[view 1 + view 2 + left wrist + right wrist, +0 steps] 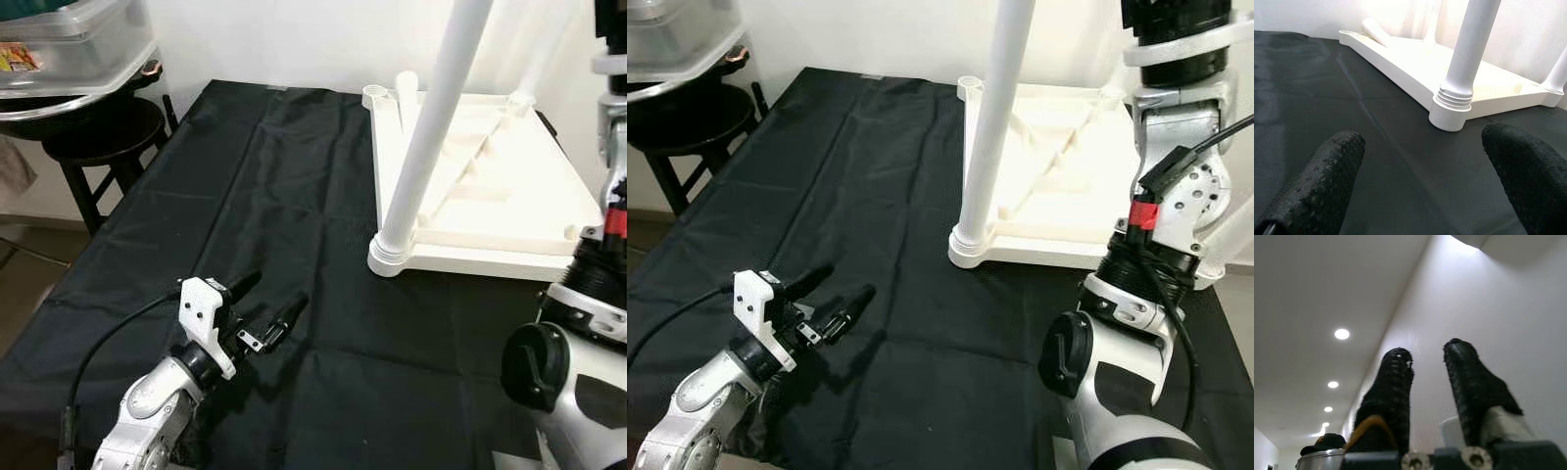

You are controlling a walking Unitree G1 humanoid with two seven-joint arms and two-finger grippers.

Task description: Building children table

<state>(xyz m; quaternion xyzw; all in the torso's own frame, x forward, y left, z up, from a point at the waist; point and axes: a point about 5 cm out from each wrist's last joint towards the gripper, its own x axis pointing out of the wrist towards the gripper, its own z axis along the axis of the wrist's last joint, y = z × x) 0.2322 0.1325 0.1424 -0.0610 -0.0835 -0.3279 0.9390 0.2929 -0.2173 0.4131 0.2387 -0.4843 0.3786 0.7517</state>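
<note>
Your white table point(490, 196) lies upside down on the black-covered tabletop point(294, 196), one leg point(431, 117) standing up from its near corner. Your left gripper point(265, 304) hovers nearby, spread wide and empty. Its wrist view adds the leg's threaded collar point(1455, 95). Your right gripper point(1427, 357) points at the ceiling, fingers slightly parted, empty.

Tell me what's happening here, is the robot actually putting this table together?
A white children's tabletop lies upside down on a black cloth, with one white leg standing upright in its near corner socket. Another leg stands at the far corner. The left gripper hovers low over the cloth, fingers open and empty, short of the upright leg. The right gripper is raised and points up toward the ceiling, fingers apart, holding nothing. Neither gripper is touching the table at this moment.
</note>
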